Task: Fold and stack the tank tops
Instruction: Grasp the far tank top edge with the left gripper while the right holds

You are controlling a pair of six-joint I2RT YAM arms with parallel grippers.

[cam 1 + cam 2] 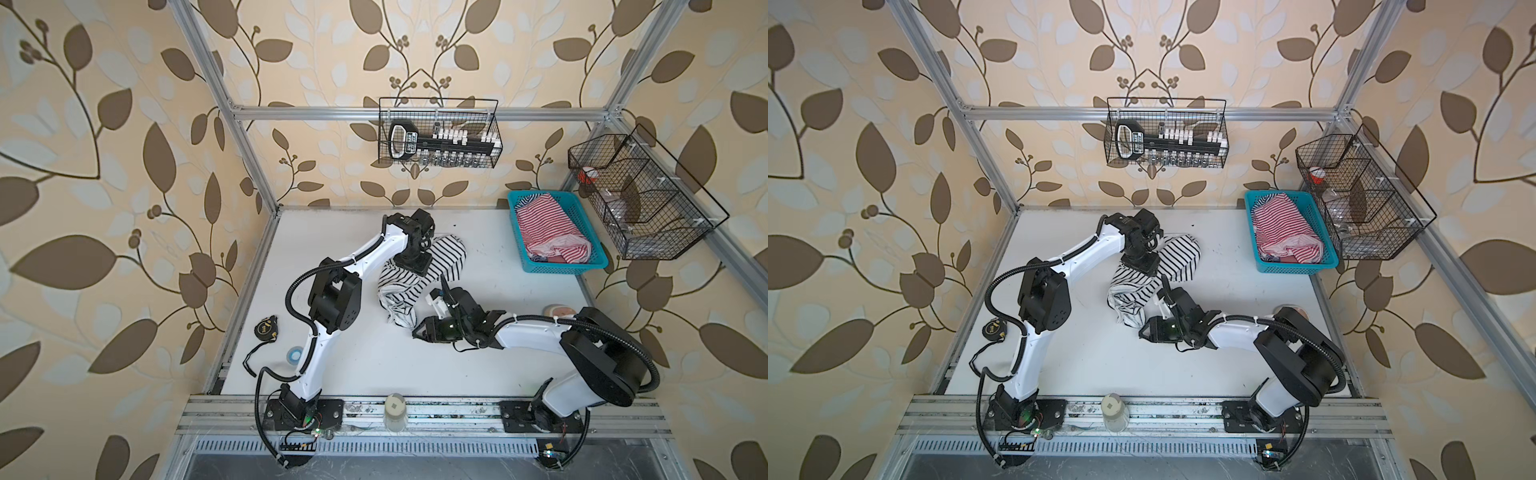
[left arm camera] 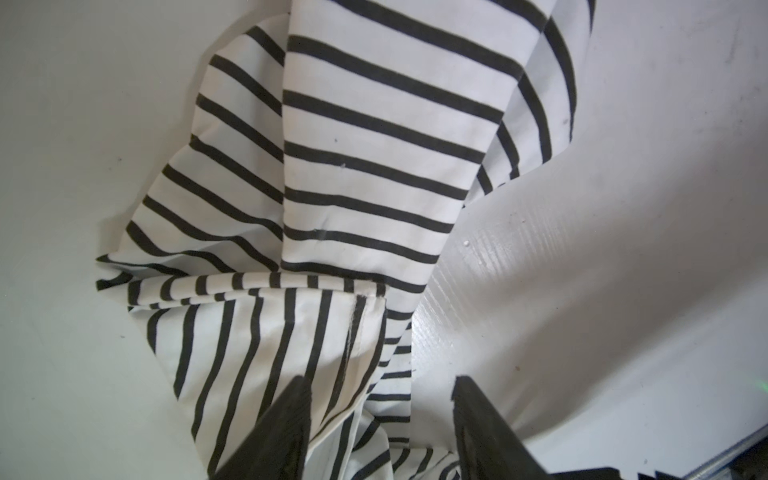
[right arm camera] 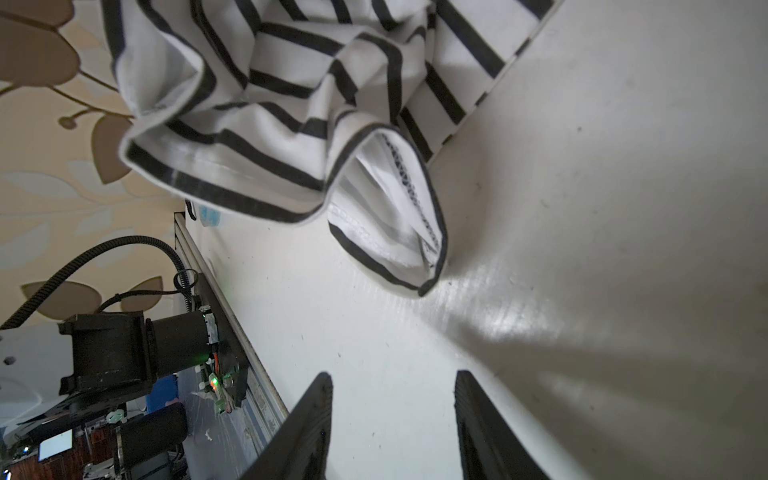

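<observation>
Presently catalogued, item by item:

Black-striped tank top [image 1: 419,274]: crumpled and partly folded, lying on the white table [image 1: 478,365] near its middle, seen in both top views; hem end bunched toward the right arm, wider body toward the far wall.

Red-striped tank top [image 1: 548,232]: heaped, unfolded, inside the teal basket [image 1: 598,266] at the table's far right corner; a scrap of black-striped cloth showing at the basket's far end.

Left gripper [image 2: 380,419]: poised directly over the black-striped tank top [image 2: 365,166]; jaws parted, one finger [image 2: 282,432] over cloth, the other over bare table, striped fabric lying in the gap; whether anything is pinched, cannot tell.

Right gripper [image 3: 392,419]: low over bare table, jaws parted and holding nothing, pointing at a loose hem corner of the black-striped tank top [image 3: 291,104], apart from it.

Also on the table: tape measure [image 1: 265,328] and small blue roll [image 1: 296,354] by the left arm; jar [image 1: 395,411] on the front rail.

On the frame: wire basket [image 1: 440,133] at the back holding a tool set; wire rack [image 1: 640,199] on the right.
</observation>
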